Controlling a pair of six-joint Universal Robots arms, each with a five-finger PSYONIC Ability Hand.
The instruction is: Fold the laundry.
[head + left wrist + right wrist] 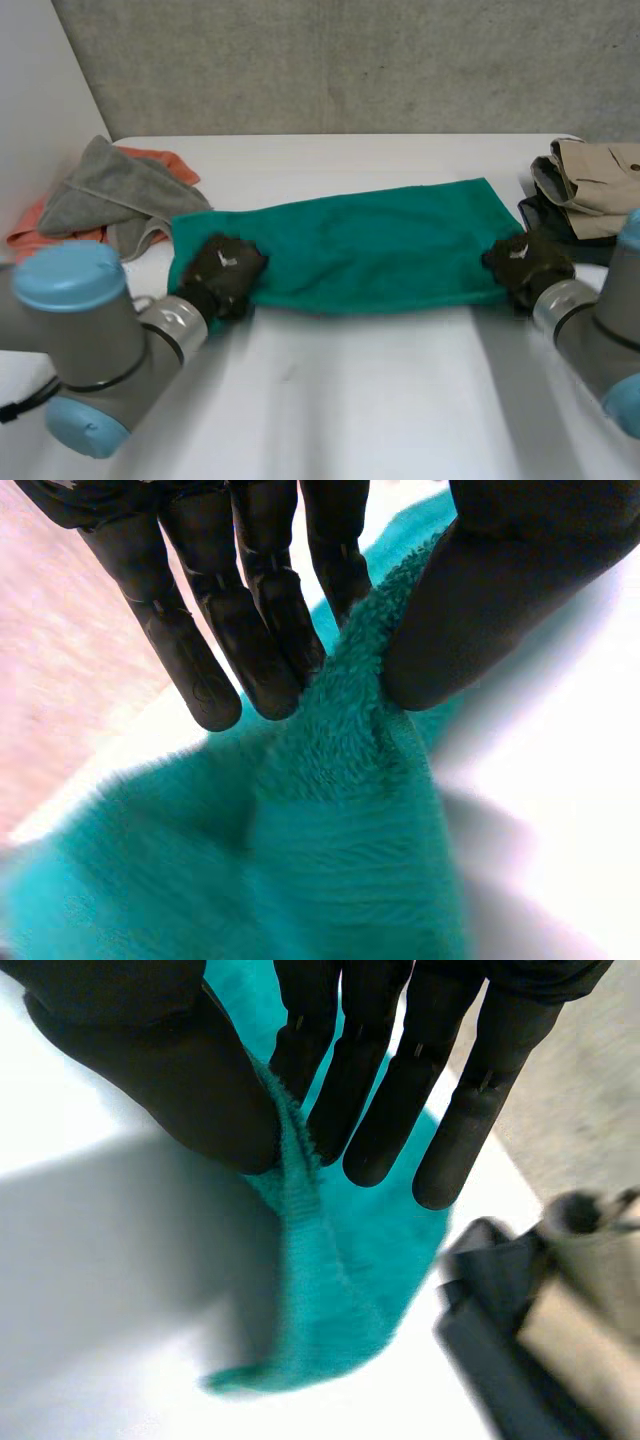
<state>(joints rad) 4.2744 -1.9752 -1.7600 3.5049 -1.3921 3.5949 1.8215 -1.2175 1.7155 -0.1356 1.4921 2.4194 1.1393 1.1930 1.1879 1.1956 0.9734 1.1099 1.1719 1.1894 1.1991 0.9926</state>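
A green towel (360, 245) lies spread across the middle of the white table (380, 400), long side running left to right. My left hand (222, 268) is at its near left corner; straight fingers (250, 630) and thumb pinch a raised fold of the green towel (340, 810). My right hand (527, 262) is at the near right corner. There the thumb (170, 1070) and fingers pinch the edge of the green towel (320, 1290), which hangs from them to the table.
A grey cloth (115, 195) lies over an orange one (35, 230) at the table's far left. Folded tan (600, 175) and dark garments (550, 222) are stacked at the far right, close beside my right hand, the stack (540, 1340) just past the towel's corner.
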